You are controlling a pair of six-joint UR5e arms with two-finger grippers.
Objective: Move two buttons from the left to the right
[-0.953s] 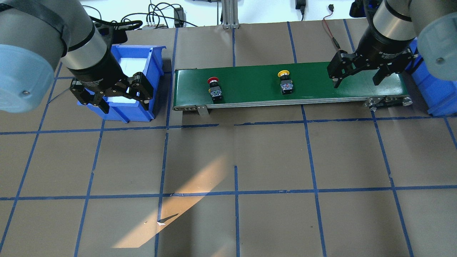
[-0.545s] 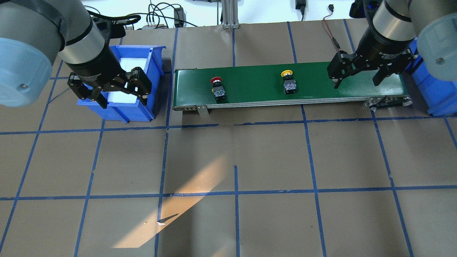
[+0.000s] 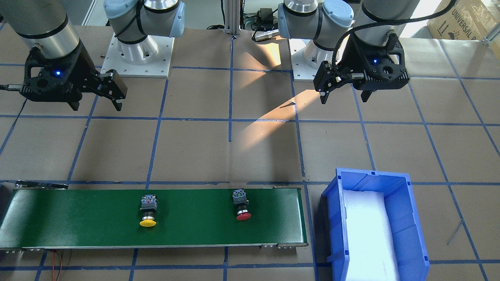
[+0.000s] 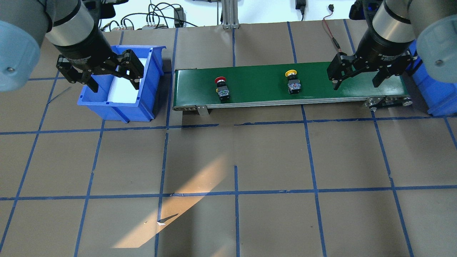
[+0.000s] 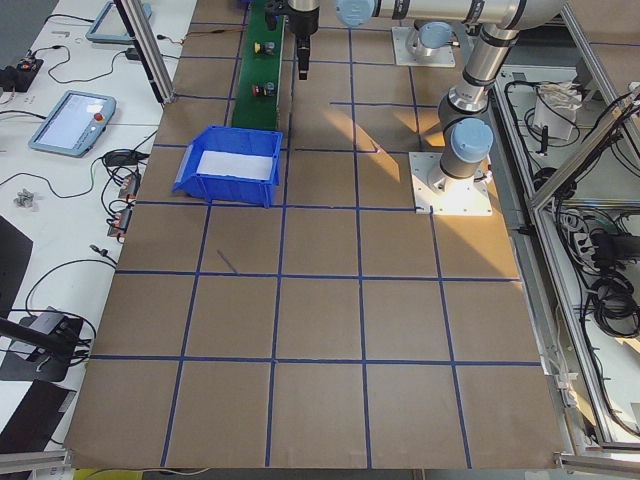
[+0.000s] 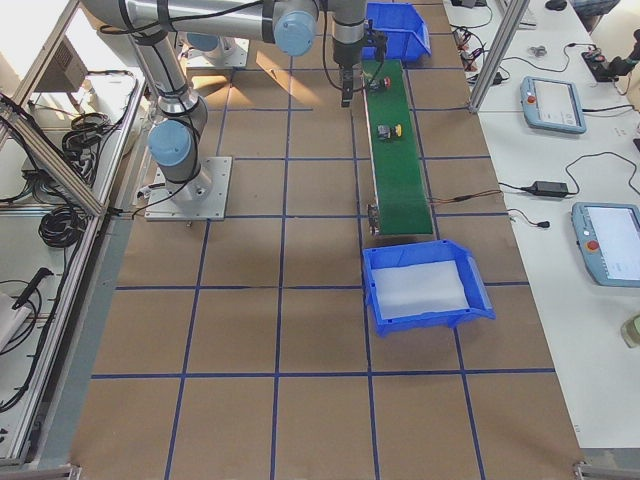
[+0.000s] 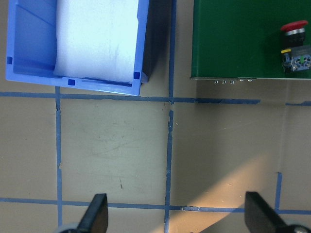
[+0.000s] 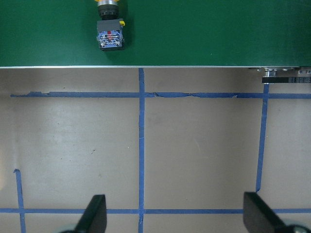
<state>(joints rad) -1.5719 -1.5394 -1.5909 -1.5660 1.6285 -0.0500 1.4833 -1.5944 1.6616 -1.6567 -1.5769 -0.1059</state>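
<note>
Your red button [image 4: 222, 88] and yellow button [image 4: 293, 82] lie apart on the belt [image 4: 257, 85], presumably so it can carry them right. The right gripper [image 4: 355, 85] hangs with jaws apart on the robot's side of the belt, placed to meet them. The left gripper [image 4: 115, 85], empty with jaws apart, hovers on the robot's side of the bin [image 4: 117, 112].

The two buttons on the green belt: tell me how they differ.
The red button has a red cap, the yellow button a yellow one. The red button lies leftward on the belt, nearer the left blue bin; the yellow button lies nearer the right gripper. Both lie on their sides, caps away from the robot, unheld.
</note>
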